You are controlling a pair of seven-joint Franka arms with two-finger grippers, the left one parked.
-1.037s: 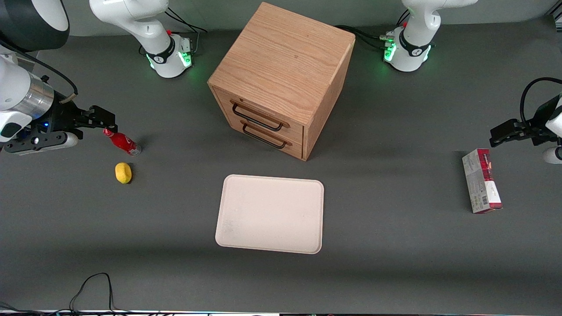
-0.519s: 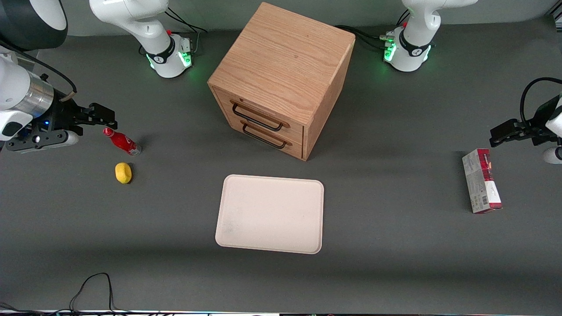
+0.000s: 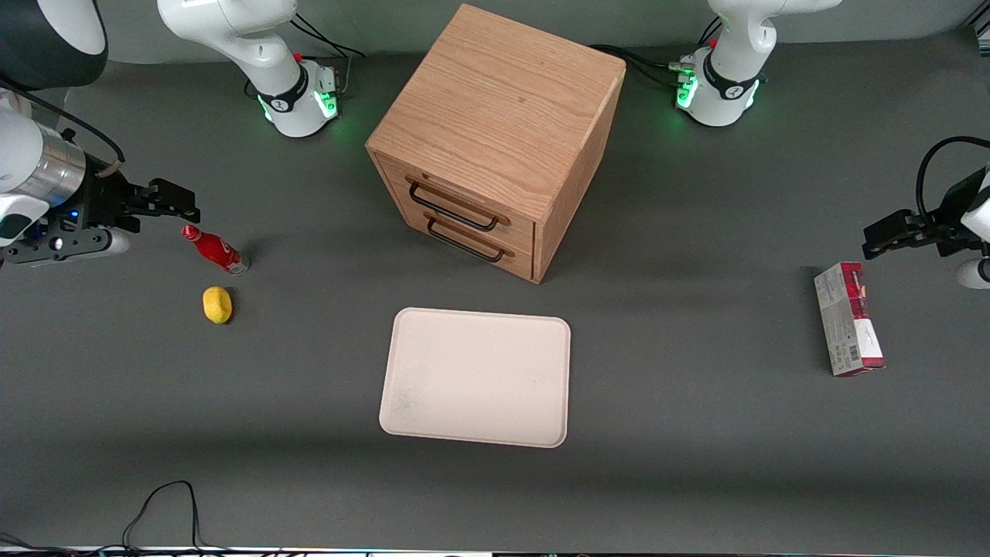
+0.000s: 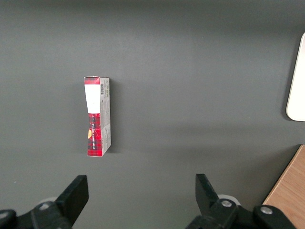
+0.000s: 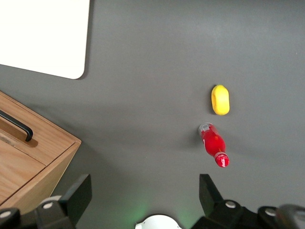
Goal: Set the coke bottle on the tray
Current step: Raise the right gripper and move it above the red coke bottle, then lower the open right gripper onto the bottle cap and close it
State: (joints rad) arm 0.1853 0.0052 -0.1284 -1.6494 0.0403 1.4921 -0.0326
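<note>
The coke bottle (image 3: 216, 251) is small and red and lies on its side on the grey table toward the working arm's end, its cap pointing at the gripper. It also shows in the right wrist view (image 5: 214, 144). My gripper (image 3: 182, 203) hovers open high above the cap end, a little farther from the front camera than the bottle, and holds nothing; its fingers (image 5: 81, 194) stand wide apart. The pale beige tray (image 3: 477, 377) lies bare near the table's middle, in front of the cabinet, and its corner shows in the wrist view (image 5: 43, 36).
A yellow lump (image 3: 217, 304) lies beside the bottle, nearer the front camera. The wooden two-drawer cabinet (image 3: 499, 131) stands mid-table with both drawers closed. A red-and-grey carton (image 3: 848, 318) lies toward the parked arm's end. A black cable (image 3: 166, 507) loops at the table's front edge.
My gripper has drawn back slightly away from the bottle, toward the working arm's end. The bottle has not moved.
</note>
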